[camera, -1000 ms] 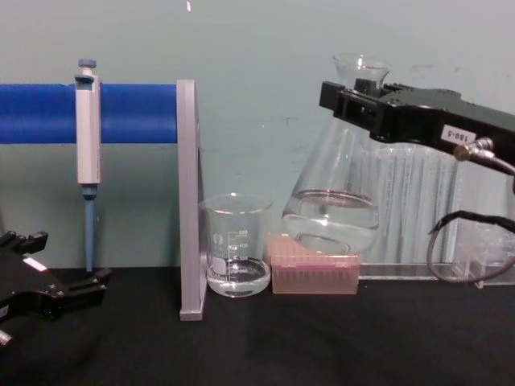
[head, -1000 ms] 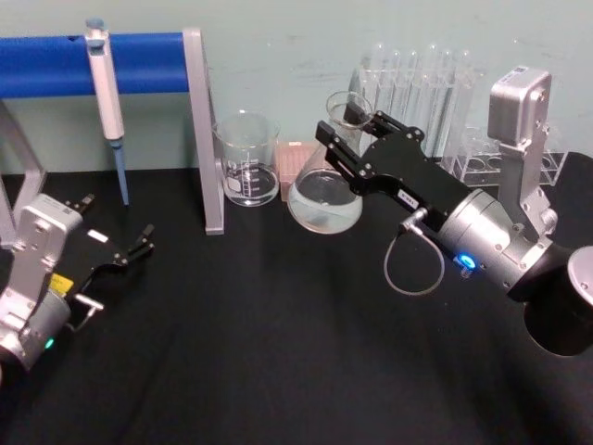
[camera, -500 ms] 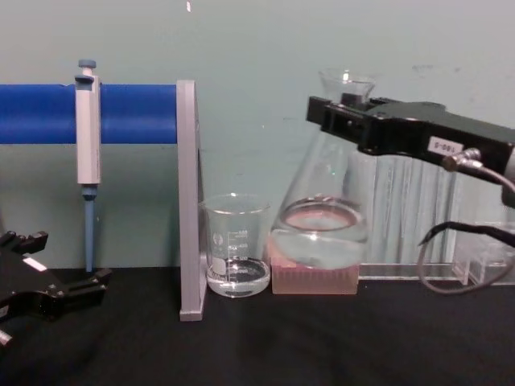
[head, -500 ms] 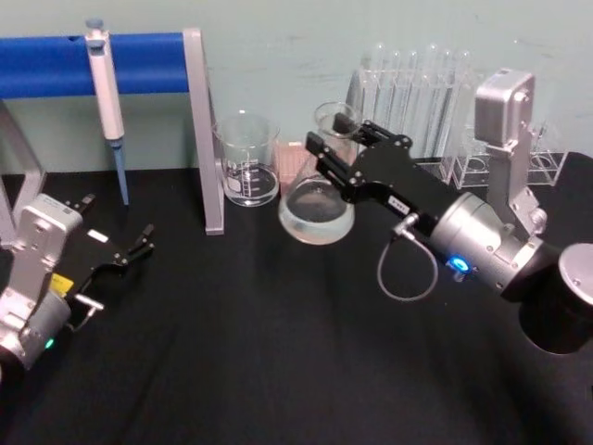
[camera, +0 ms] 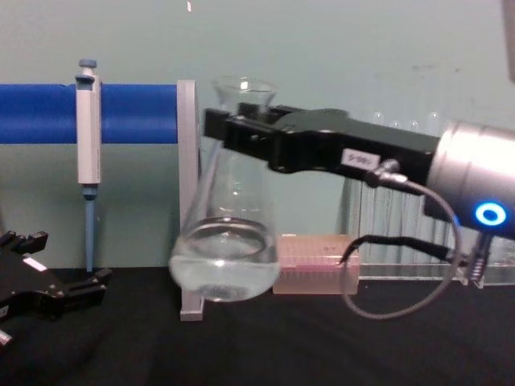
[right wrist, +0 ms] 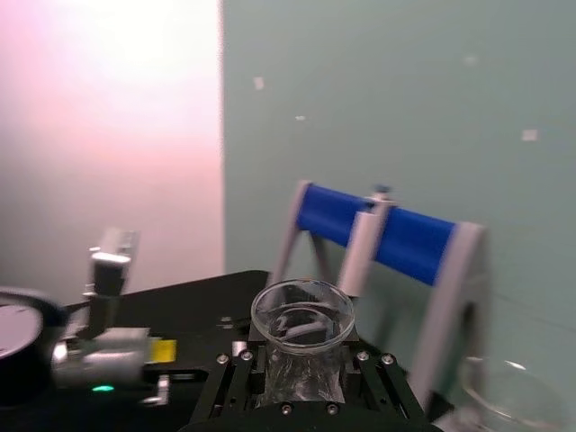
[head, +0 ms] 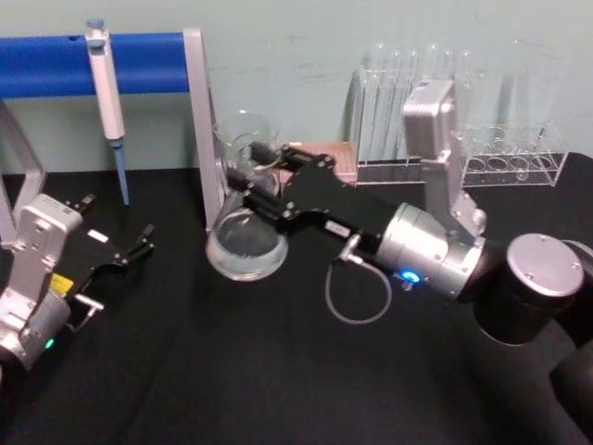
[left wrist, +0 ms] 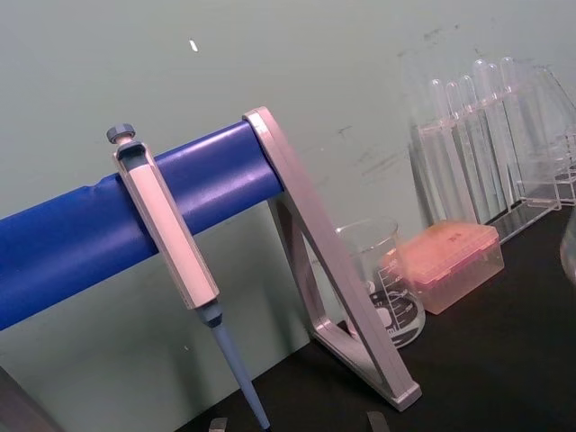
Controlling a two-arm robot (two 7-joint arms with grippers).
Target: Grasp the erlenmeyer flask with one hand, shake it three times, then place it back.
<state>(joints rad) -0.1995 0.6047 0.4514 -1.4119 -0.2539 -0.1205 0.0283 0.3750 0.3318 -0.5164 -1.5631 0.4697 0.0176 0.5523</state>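
item: flask (head: 246, 248), clear glass, cone-bodied, with a shallow pool of clear liquid in the base. we find it tilted, neck leaning slightly to the right, just in front of the grey upright of the stand (head: 196, 130). in the chest view its base (camera: 225, 269) looks lifted off the table (head: 278, 380), though we cannot swear to the gap

item: right pincer (head: 262, 181), black, on a silver wrist with a blue light. it reaches across from the right and is clamped on the flask's neck, one jaw on each side just under the flared rim. the right wrist view looks down into the open mouth with the pincer (right wrist: 301, 378) closed round the glass below

item: left pincer (head: 130, 252), parked low at the left of the table, well apart from the flask. the left wrist view shows its two tips spread, holding nothing

item: bystanders. beaker (left wrist: 387, 288), pink box (camera: 314, 264), pipette (head: 107, 88) hung on the blue bar, tube rack (head: 500, 158) at the back right

status, as we judge it: the grasp is done and the flask is up and off-vertical, so we take this for the shaking stage. how many of the three shakes are counted we cannot tell from here. left to do: any remaining shakes, then set the flask upright on the table and let go
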